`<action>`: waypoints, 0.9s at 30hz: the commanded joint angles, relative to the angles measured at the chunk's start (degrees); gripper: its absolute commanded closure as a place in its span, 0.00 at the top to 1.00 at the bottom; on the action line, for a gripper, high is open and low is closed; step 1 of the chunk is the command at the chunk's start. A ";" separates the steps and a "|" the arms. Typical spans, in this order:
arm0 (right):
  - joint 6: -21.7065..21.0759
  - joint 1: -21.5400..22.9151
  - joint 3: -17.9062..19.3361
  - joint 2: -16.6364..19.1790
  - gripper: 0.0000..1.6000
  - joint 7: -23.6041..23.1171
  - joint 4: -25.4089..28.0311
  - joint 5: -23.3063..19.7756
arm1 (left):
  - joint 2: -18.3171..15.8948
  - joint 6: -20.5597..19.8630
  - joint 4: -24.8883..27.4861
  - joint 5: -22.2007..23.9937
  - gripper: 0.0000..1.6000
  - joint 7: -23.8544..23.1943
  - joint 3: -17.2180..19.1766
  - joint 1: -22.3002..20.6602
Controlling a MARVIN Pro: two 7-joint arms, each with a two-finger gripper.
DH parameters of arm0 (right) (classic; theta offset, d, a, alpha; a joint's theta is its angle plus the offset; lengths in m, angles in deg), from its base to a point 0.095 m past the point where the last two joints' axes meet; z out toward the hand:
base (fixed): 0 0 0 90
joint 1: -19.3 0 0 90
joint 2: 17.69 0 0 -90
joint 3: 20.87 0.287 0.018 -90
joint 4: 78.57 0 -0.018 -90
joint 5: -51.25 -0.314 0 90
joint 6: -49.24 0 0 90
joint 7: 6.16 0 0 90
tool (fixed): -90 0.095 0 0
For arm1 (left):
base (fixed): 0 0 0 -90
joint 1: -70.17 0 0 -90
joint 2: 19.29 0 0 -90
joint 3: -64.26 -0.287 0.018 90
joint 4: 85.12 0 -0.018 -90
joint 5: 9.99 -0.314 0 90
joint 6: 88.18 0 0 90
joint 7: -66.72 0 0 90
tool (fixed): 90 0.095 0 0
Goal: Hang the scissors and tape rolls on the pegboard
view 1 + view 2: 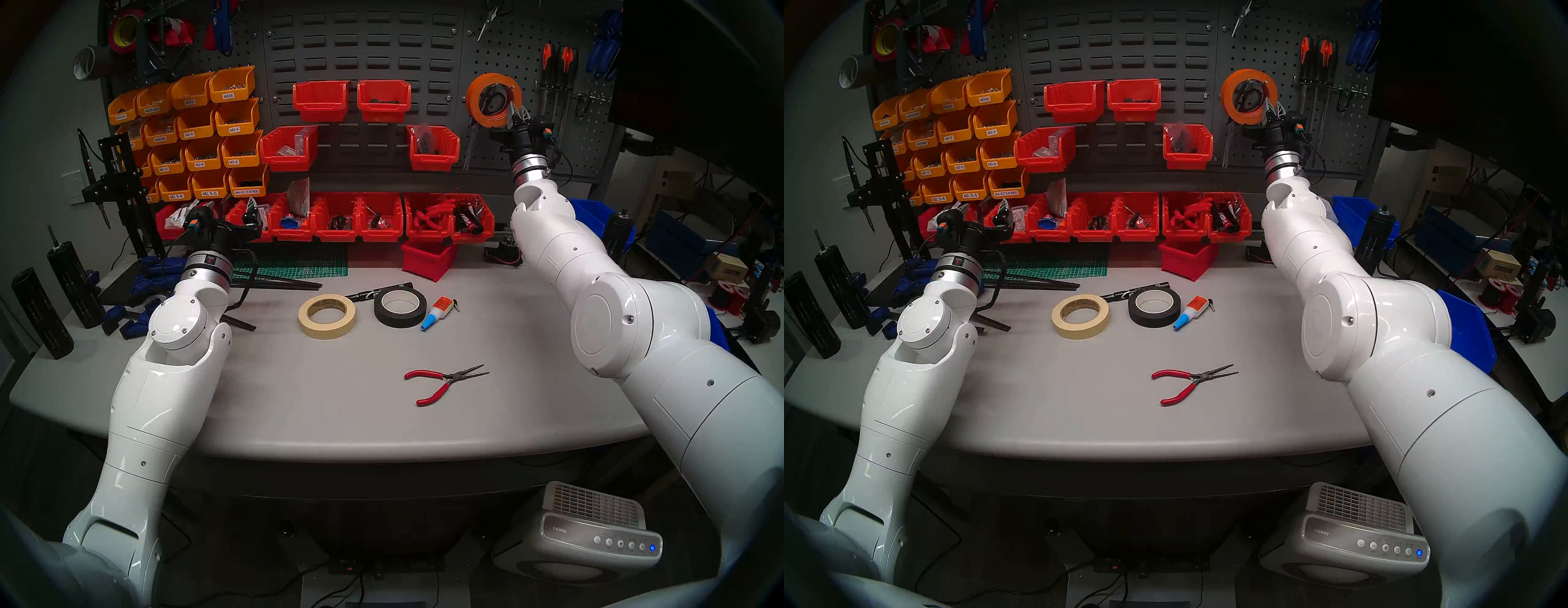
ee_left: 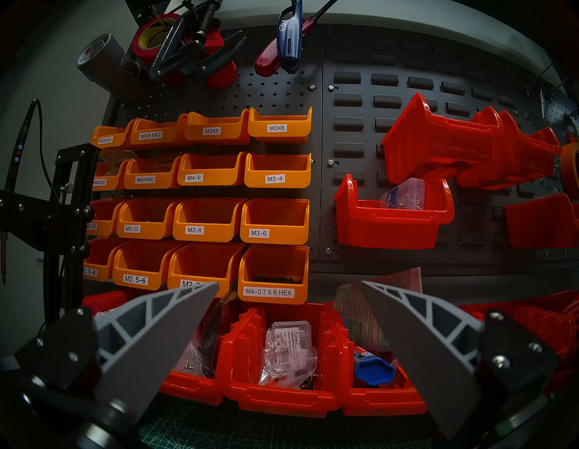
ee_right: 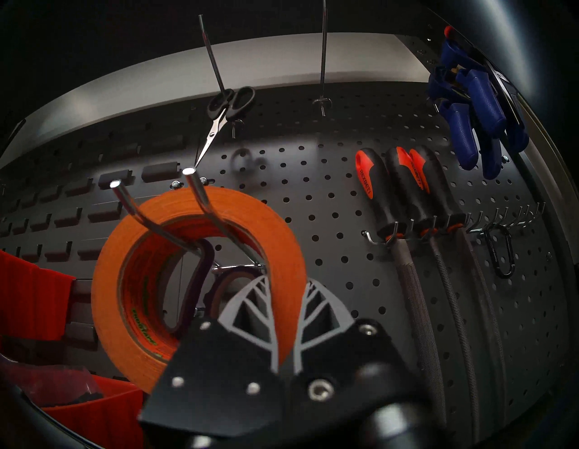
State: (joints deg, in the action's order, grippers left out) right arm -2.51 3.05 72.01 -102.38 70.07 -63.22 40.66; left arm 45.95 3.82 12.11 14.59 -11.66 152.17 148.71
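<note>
The right gripper (image 3: 286, 316) is clamped on the wall of the orange roll (image 3: 200, 279) up at the pegboard (image 3: 344, 194), its two grey fingers (image 3: 250, 310) pinching the roll's rim at about five o'clock. The roll is threaded over a double-pronged hook (image 3: 194, 200) whose two steel prongs pass through its core at the top — it looks as though the roll hangs on them, though from the wrist view I cannot tell how much weight the gripper carries. Behind the roll, on the same hook, sit the purple handles of the scissors (image 3: 195, 282), their blades running down toward six o'clock against the board. From the head view the roll is at roughly one o'clock of the scene, with files (image 1: 560, 80) hanging to its right. On the table (image 1: 297, 382) lie the other two rolls flat: the cream roll (image 1: 327, 316) near the centre and the black roll (image 1: 400, 306) just beside it at three o'clock, the two apart by a narrow gap. A glue bottle (image 1: 437, 312) lies just right of the black roll, and red pliers (image 1: 441, 382) lie nearer the front edge, at about five o'clock of the rolls. The left gripper (image 2: 289, 319) hovers with its fingers spread wide and nothing between them, facing the orange bins (image 2: 213, 175) — well apart from the tape.
</note>
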 commanded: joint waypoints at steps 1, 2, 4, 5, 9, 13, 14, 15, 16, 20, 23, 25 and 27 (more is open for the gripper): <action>-0.28 4.77 -0.36 -0.20 0.00 0.78 -0.55 0.46 | -0.12 0.80 1.71 -0.02 1.00 -0.09 0.50 -1.99; -0.33 4.88 -0.42 -0.23 0.00 0.85 -0.79 0.52 | -0.12 0.80 1.71 -0.02 1.00 -0.09 0.50 -1.99; -0.32 5.13 -0.59 -0.28 0.00 1.05 -1.27 0.68 | -0.11 0.80 1.71 -0.02 1.00 -0.09 0.50 -1.99; -0.33 5.21 -0.71 -0.27 0.00 1.10 -1.46 0.80 | -0.11 0.80 1.71 -0.02 1.00 -0.09 0.50 -1.99; -0.51 5.66 -1.00 -0.33 0.00 1.62 -2.37 1.02 | -0.11 0.80 1.71 -0.02 1.00 -0.09 0.50 -1.99; -0.27 5.92 -1.25 -0.41 0.00 1.76 -2.77 1.16 | -0.11 0.81 1.71 -0.02 1.00 -0.09 0.50 -2.00; -0.13 5.90 -1.31 -0.43 0.00 1.80 -2.91 1.19 | -0.11 0.82 1.72 -0.02 1.00 -0.09 0.50 -2.00; 0.00 5.86 -1.34 -0.43 0.00 1.82 -3.01 1.20 | -0.11 0.82 1.72 -0.02 1.00 -0.09 0.50 -2.00; 0.12 5.78 -1.35 -0.41 0.00 1.80 -3.13 1.19 | -0.11 0.83 1.72 -0.02 1.00 -0.09 0.50 -2.01; 0.62 5.58 -1.46 -0.28 0.00 1.42 -3.63 1.17 | -0.10 0.85 1.72 -0.02 1.00 -0.09 0.50 -2.02; 1.01 5.46 -1.65 -0.19 0.00 0.93 -3.98 1.25 | -0.10 0.86 1.73 -0.02 1.00 -0.09 0.51 -2.02; 1.39 5.31 -1.96 -0.10 0.00 0.37 -4.19 1.51 | -0.09 0.87 1.73 -0.02 1.00 -0.09 0.51 -2.03; 1.38 5.28 -2.27 -0.03 0.00 0.04 -4.54 1.74 | -0.09 0.88 1.73 -0.02 1.00 -0.09 0.51 -2.03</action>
State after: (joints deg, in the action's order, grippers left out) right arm -2.01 6.20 70.48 -102.45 71.72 -68.01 41.76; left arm 45.96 3.82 12.11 14.59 -11.66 152.16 148.71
